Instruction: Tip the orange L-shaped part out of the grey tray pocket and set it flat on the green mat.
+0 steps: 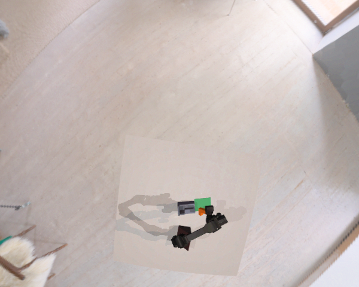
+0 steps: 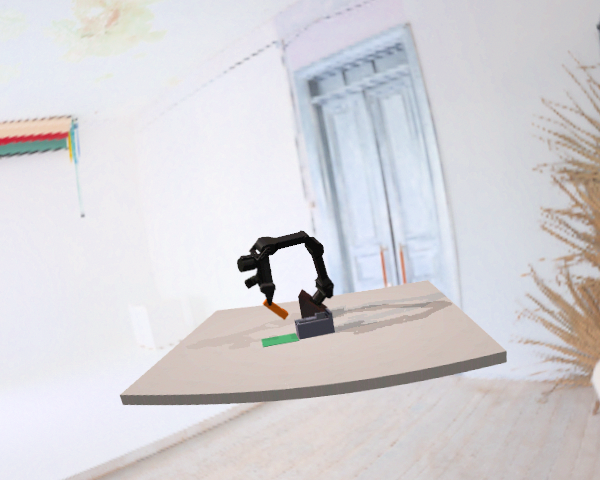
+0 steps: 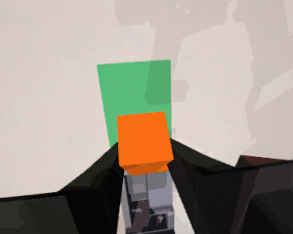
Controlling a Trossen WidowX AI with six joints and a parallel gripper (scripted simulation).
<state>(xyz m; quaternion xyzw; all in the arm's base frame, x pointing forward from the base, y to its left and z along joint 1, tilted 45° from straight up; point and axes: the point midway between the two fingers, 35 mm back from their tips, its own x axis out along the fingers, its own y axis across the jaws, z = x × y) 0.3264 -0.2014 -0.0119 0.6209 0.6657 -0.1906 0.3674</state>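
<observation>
Jaws partly hide orange part

"What's on the desk from your station?"

"I see a pale top with a grey edge. The green mat lies flat on it."

"And the grey tray?"

"It sits right beside the mat. I also see the arm's dark reddish base there, and shadows falling across the surface."
</observation>
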